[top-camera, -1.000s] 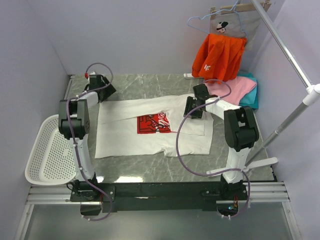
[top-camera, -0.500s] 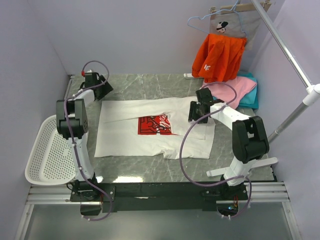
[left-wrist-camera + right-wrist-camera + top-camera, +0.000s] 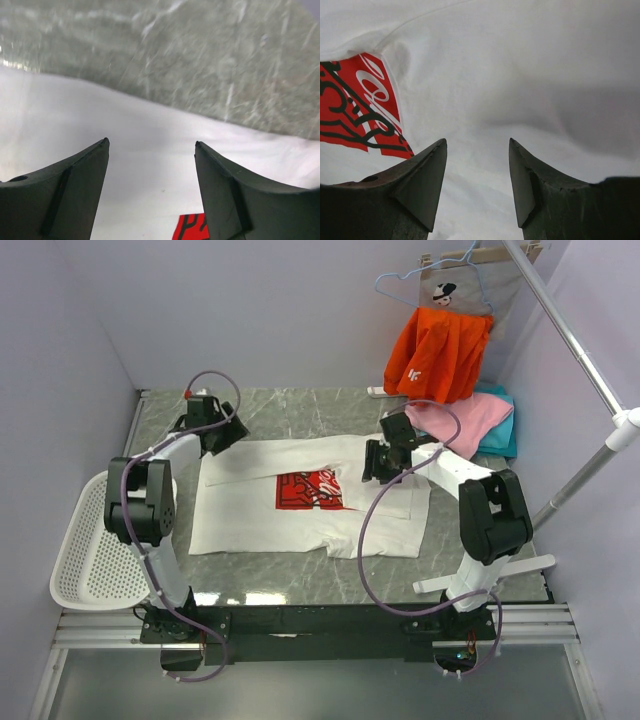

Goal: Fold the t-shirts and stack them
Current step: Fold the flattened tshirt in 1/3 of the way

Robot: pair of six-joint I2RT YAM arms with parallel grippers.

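Three t-shirts, white (image 3: 255, 515), pink (image 3: 465, 423), teal (image 3: 503, 437); left gripper (image 3: 151, 145) and right gripper (image 3: 477, 142) both apart.

The left claw (image 3: 150, 144) and right claw (image 3: 477, 142) are both stretched far forward, jaws parted, gripping nothing.
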